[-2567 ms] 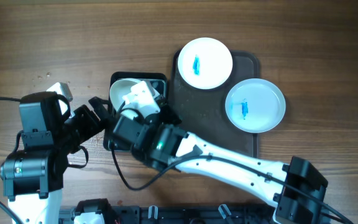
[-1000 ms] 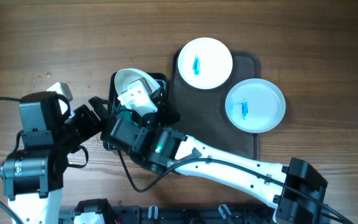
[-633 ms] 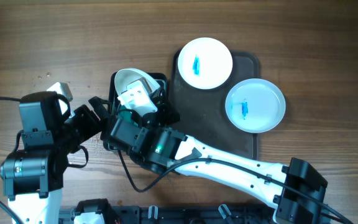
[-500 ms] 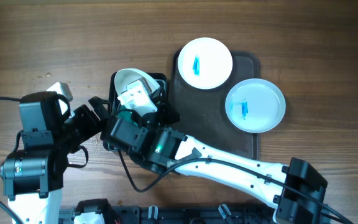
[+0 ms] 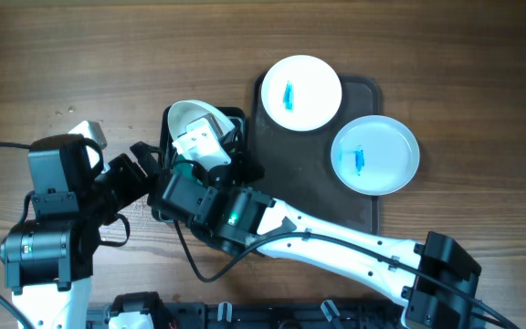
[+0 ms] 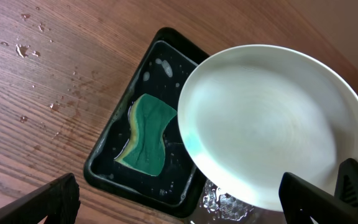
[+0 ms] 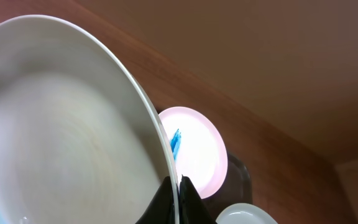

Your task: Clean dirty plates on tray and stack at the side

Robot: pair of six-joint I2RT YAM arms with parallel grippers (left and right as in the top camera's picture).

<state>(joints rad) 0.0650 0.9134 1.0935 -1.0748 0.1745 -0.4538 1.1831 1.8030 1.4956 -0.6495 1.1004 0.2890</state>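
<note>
My right gripper [image 7: 178,186] is shut on the rim of a white plate [image 5: 188,117], holding it tilted above the small black tray. The plate's face [image 6: 272,124] looks plain white, with a faint teal tint near its left rim. Two more plates [image 5: 300,92] [image 5: 375,154], each with a blue smear at the centre, rest on the dark brown tray [image 5: 309,187]. In the right wrist view the far smeared plate shows behind the held one [image 7: 61,124]. My left gripper [image 6: 185,208] hangs open just left of the black tray, holding nothing.
The small black tray [image 6: 104,168] holds a wet green and yellow sponge [image 6: 149,134] and sits against the brown tray's left edge. Water drops lie on the wooden table [image 6: 36,74], and a puddle [image 6: 229,202] lies under the held plate.
Since the oldest frame the right gripper has shifted the held plate slightly toward the far side. Over the last second nothing has moved.
</note>
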